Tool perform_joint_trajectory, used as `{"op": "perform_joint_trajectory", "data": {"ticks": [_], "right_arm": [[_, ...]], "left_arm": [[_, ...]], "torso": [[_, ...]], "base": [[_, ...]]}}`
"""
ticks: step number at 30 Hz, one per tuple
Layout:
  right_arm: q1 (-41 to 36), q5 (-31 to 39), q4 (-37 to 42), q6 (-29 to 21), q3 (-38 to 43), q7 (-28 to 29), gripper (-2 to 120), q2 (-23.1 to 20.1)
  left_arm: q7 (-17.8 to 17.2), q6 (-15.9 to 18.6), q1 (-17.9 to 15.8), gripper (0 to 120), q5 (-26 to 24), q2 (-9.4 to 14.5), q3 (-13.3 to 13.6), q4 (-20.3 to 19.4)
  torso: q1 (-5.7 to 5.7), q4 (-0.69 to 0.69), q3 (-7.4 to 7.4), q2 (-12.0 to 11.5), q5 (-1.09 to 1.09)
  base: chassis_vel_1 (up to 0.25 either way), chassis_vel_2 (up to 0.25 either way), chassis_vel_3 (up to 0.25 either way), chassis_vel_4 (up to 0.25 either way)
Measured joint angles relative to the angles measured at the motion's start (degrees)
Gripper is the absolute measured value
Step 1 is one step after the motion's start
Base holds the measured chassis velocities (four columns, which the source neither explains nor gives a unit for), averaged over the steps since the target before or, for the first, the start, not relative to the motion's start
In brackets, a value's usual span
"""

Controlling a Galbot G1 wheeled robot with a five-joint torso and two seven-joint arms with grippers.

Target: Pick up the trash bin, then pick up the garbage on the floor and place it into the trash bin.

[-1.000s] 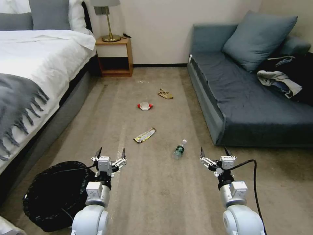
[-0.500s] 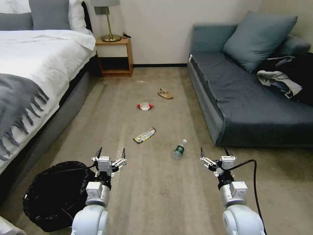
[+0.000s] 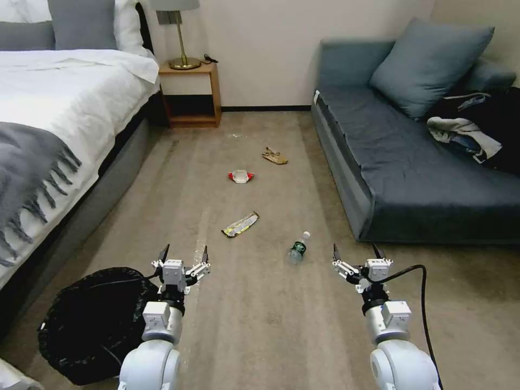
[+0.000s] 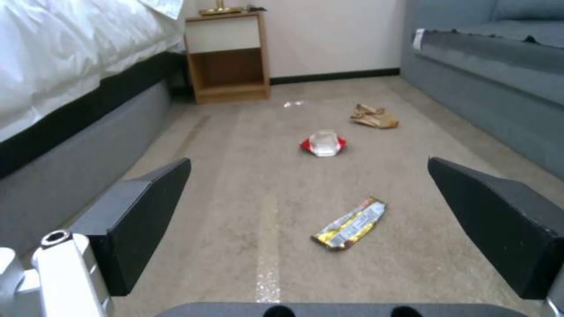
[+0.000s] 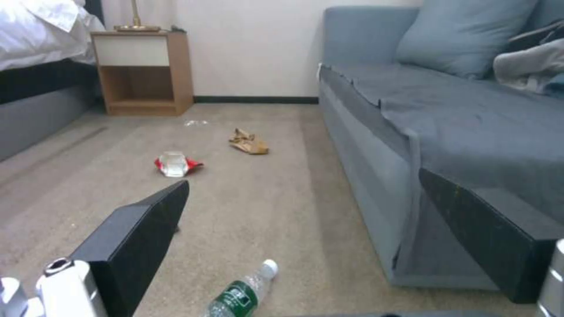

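Black and round, the trash bin (image 3: 89, 325) sits on the carpet (image 3: 260, 325) at the robot's near left, beside the bed (image 3: 54, 108), its plastic liner bunched around the rim. The left gripper (image 3: 184, 253) hangs in the air just beside the bin's inner edge, fingers spread apart and holding nothing; the right gripper (image 3: 355, 252) hangs level with it on the other side, near the front corner of the sofa (image 3: 411, 179), also spread wide and empty. Four pieces of litter lie on the floor ahead. The clear bottle (image 3: 298, 248) with a white cap and green label lies on its side between the two grippers, closer to the right one. Farther out lies the long silver-yellow wrapper (image 3: 240, 224), then the red-white packet (image 3: 240, 176), and farthest the tan paper piece (image 3: 274, 156), near the sofa's base. A wooden nightstand (image 3: 190, 92) with a lamp (image 3: 181, 32) stands against the far wall. Grey and white clothes (image 3: 460, 132) lie on the sofa seat beside a blue cushion (image 3: 428, 65).
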Motion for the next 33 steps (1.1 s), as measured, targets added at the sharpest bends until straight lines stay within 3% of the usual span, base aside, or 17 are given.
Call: {"op": "perform_joint_trajectory", "data": {"ticks": [12, 16, 27, 33], "right_arm": [[-0.05, -0.09, 0.0, 0.12, -0.04, 0.02, 100, 0.02], [-1.19, -1.57, 0.4, 2.22, -1.08, 1.12, 100, 0.36], [-12.74, -16.0, 4.89, 22.49, -11.46, 11.85, 100, 4.16], [-14.37, -18.27, 5.78, 25.64, -12.65, 13.45, 100, 4.59]], "left_arm": [[0.0, 0.0, 0.0, 100, 0.0, 0.0, 0.0, 0.0], [0.0, -0.58, 0.31, 100, -0.93, 0.03, -0.48, -0.46], [0.03, -13.29, 7.36, 100, -20.93, 1.12, -11.2, -10.67], [0.09, -15.63, 8.63, 100, -24.57, 1.32, -13.09, -12.44]], "torso": [[0.0, 0.0, 0.0, 0.0, 0.0], [0.0, -0.01, 0.0, 0.0, -0.02], [0.0, 0.02, -0.01, 0.01, -0.07], [0.0, 0.03, -0.01, 0.0, -0.18]], "base": [[0.0, 0.0, 0.0, 0.0], [0.0, 0.0, 0.0, 0.0], [0.0, 0.0, 0.0, 0.0], [0.0, 0.0, 0.0, 0.0]]}}
